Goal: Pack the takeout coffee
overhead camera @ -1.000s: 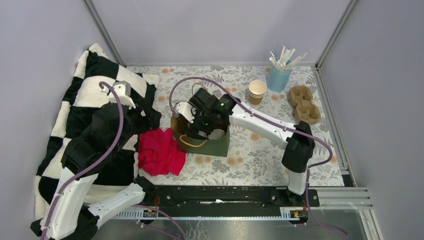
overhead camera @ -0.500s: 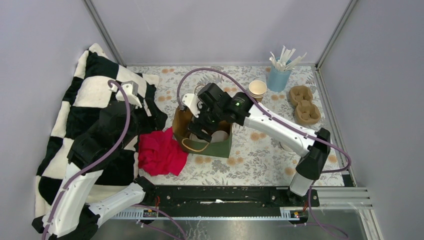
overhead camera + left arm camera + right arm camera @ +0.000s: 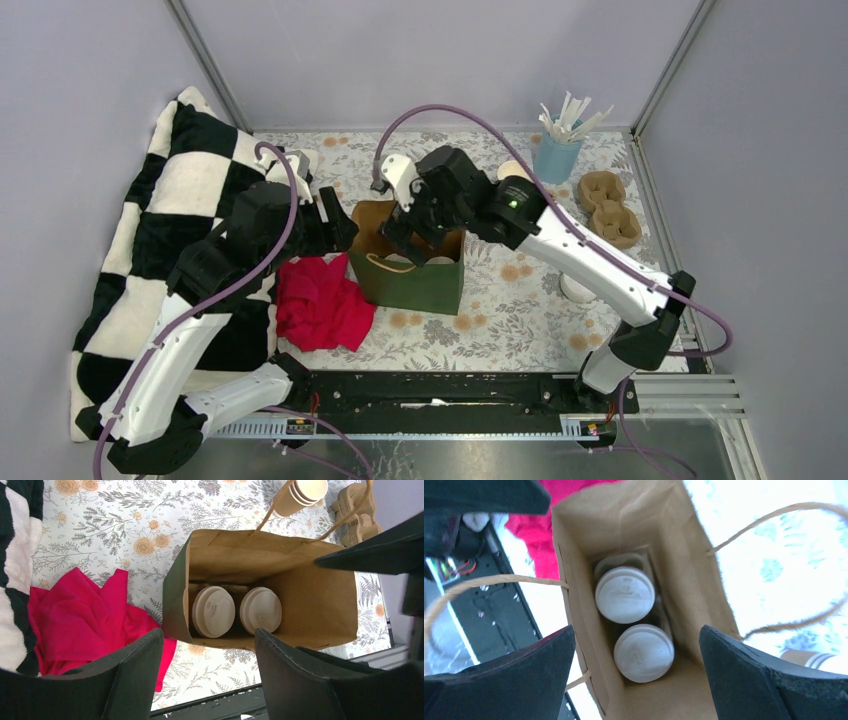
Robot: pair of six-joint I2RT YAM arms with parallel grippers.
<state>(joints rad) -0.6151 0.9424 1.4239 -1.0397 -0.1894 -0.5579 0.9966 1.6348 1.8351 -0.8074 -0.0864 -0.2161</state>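
Far left: black-and-white checkered blanket [image 3: 150, 200] over the table's left side. Above it, left arm [image 3: 195, 300]: climbs from the near-left corner, folds at the elbow, leans right toward the bag. Left gripper [image 3: 209, 635]: hangs by the bag's left rim and looks down into it, fingers spread wide, gripping nothing.

Just right of the blanket: crumpled red cloth [image 3: 320, 305], right up against the bag's lower left side.

Centre: green paper bag [image 3: 415, 285], upright, mouth open, brown inside, twine handles loose. Down at its bottom: two takeout coffee cups [image 3: 213, 611], white lids on, side by side, plain in both wrist views.

Over the bag's mouth, right gripper [image 3: 636, 630]: aims down at a slant, fingers at full spread either side of the opening, holds nothing. Right arm [image 3: 590, 260]: stands up from the near-right base, bends at the elbow by the table's right edge, stretches long up and left to the bag.

Behind its wrist: stack of empty paper cups [image 3: 305, 490], partly hidden from above. Further right: blue cup of white sticks [image 3: 558, 150] at the back, cardboard cup carrier [image 3: 608, 210] near it, toward the right wall.
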